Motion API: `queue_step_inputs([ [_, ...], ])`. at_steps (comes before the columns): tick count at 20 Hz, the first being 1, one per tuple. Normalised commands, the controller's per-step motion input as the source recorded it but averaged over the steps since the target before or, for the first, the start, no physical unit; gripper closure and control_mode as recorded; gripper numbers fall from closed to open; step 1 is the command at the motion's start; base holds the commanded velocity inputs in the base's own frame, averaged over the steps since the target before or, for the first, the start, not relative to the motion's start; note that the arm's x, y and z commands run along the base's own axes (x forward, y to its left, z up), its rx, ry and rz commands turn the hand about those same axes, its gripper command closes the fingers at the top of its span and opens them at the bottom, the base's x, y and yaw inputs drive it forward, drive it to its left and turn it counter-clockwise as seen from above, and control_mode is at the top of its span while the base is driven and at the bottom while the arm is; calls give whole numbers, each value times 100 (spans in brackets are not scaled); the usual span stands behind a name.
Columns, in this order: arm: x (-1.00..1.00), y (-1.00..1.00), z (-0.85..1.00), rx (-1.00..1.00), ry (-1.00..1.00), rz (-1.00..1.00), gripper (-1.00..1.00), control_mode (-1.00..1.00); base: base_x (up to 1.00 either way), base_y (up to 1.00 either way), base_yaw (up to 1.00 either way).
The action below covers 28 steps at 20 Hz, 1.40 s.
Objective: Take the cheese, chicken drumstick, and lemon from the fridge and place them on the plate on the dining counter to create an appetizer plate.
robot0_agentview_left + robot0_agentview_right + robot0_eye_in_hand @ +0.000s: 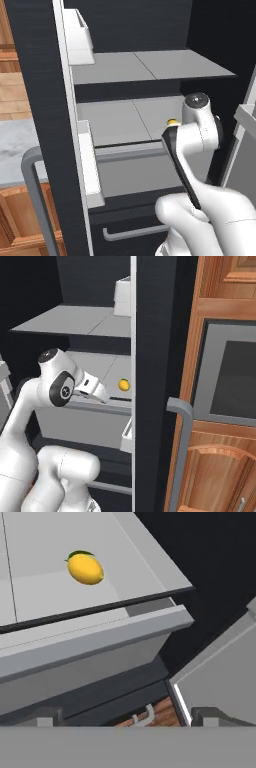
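my gripper (128,716), jaws spread wide and empty, hangs off the front edge of the fridge (150,331) shelf (50,587); the lemon (85,568) lies back from that edge, awaiting my reach.

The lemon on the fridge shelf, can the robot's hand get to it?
Probably yes. The lemon lies alone on the light grey shelf near its front edge, the fridge is open, and the gripper hangs just in front with jaws open and nothing between.
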Motion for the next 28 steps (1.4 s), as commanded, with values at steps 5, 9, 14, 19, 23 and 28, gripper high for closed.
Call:
queue_step_inputs([
  [5, 89, -35, 5, 1, 4, 1, -100, -100, 0, 0, 0],
  [9, 86, 0, 1, 0, 9, 2, -100, -100, 0, 0, 0],
  [14, 59, -1, -1, 0, 7, 0, -100, -100, 0, 0, 0],
  [19, 32, 0, -15, 0, 6, 0, -100, -100, 0, 0, 0],
  [23, 20, -1, -29, 0, 1, 2, -100, -100, 0, 0, 0],
  [28, 19, -8, -26, 0, 0, 3, -100, -100, 0, 0, 0],
])
